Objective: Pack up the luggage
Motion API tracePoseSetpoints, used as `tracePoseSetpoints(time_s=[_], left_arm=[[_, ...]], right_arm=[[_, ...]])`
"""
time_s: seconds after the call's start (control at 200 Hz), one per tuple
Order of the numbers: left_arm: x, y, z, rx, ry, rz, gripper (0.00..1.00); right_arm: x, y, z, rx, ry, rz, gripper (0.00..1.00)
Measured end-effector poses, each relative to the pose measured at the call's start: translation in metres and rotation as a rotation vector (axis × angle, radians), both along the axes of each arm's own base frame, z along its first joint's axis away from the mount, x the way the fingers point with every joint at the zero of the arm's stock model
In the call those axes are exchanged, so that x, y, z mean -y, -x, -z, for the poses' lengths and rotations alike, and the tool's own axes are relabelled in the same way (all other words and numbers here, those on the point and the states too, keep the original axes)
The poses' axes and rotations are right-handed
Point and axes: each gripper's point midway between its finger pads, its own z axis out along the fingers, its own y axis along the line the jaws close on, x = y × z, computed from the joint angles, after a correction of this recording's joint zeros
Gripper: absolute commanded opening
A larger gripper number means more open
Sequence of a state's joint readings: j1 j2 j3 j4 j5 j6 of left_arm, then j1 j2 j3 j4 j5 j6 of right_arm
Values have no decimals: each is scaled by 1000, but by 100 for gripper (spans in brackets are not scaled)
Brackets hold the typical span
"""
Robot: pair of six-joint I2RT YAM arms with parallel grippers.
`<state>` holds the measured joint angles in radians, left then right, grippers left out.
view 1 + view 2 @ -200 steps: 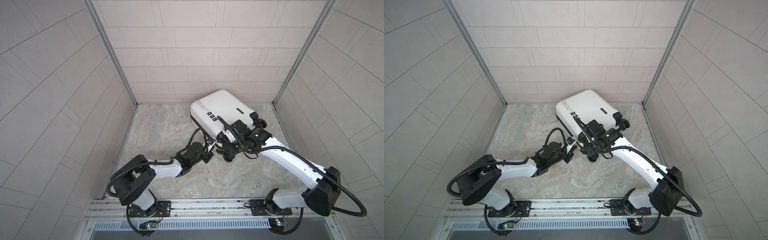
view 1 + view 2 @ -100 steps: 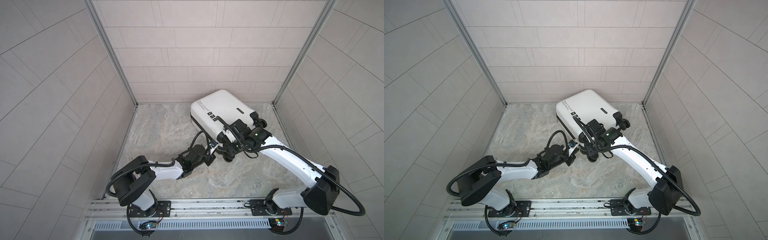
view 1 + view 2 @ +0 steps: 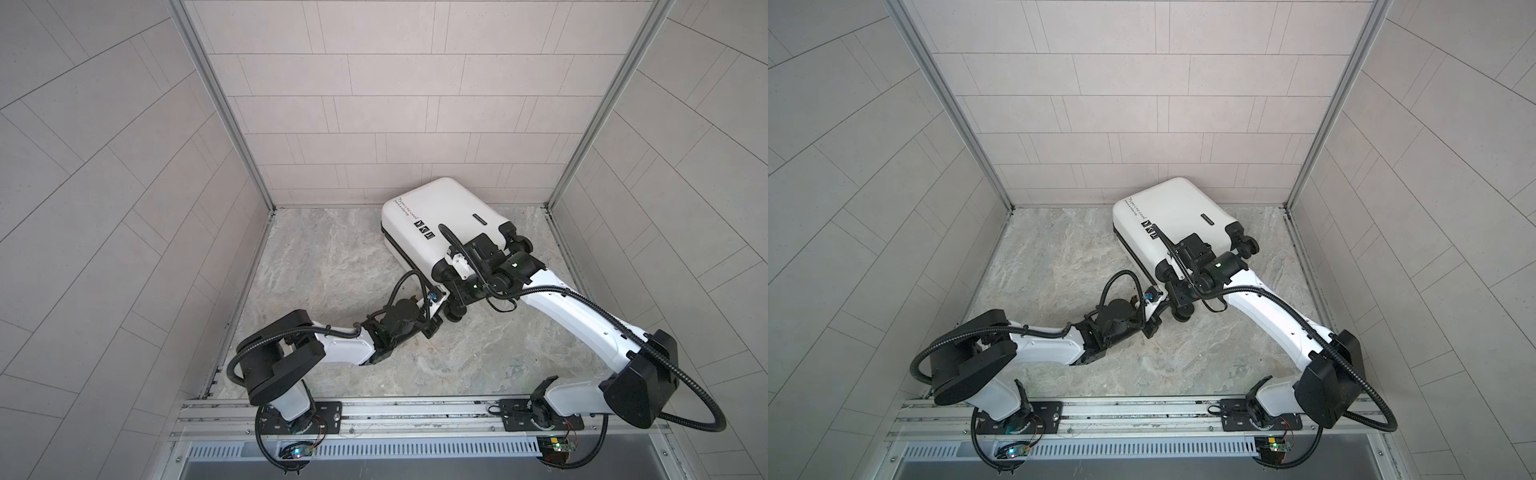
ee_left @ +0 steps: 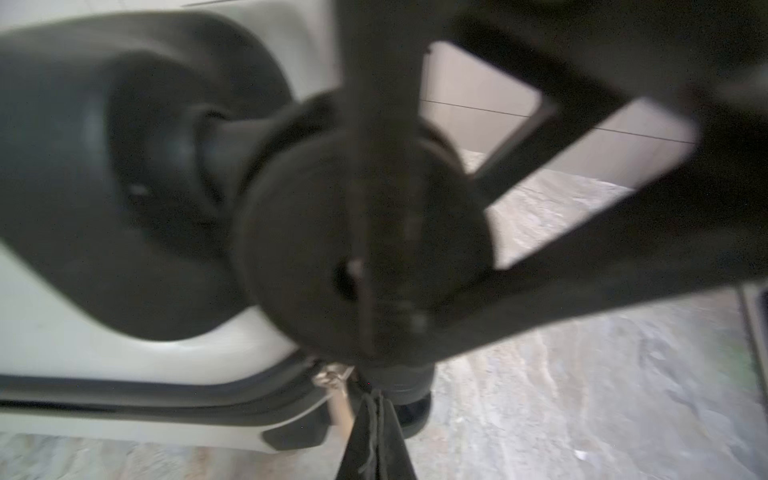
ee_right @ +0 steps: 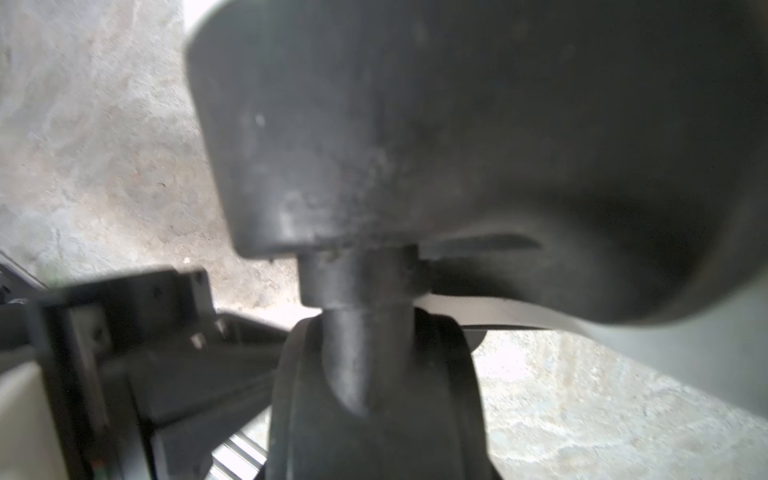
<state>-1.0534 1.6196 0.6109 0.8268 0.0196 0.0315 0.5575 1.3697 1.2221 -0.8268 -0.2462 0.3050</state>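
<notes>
Luggage (image 3: 440, 216): white hard shell, rounded corners, closed; contents hidden.
Left pincer (image 4: 375, 419): pinched shut by zipper band (image 4: 166, 399).
Right pincer (image 3: 457, 297): at corner wheel (image 4: 361, 249); grip unclear.

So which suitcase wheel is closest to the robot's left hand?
The lower wheel at the suitcase's front corner, right beside the left gripper. The other wheels sit higher up or farther back.

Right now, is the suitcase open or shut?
Shut. The suitcase lies with both white halves pressed together, and none of its inside shows.
</notes>
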Motion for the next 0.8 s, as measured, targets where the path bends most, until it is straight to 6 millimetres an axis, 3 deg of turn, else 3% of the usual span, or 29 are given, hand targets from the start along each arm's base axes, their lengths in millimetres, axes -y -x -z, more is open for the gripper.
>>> tracePoseSetpoints(time_s=[0.155,0.425,0.615,0.696,0.801], left_arm=[[19,27,3,-10,15,93,0],[20,26,1,8,28,67,0],[-12,18,-1,51,7,-47,3],[-31,14,1,70,-1,-115,7],[-55,9,12,83,-33,-199,6]], right_arm=[[-4,-16,-1,50,-38,36,0],[-3,-22,3,64,-49,56,0],[-4,-22,3,60,-58,54,0],[-4,-21,4,57,-61,56,4],[-5,-20,6,54,-67,55,10]])
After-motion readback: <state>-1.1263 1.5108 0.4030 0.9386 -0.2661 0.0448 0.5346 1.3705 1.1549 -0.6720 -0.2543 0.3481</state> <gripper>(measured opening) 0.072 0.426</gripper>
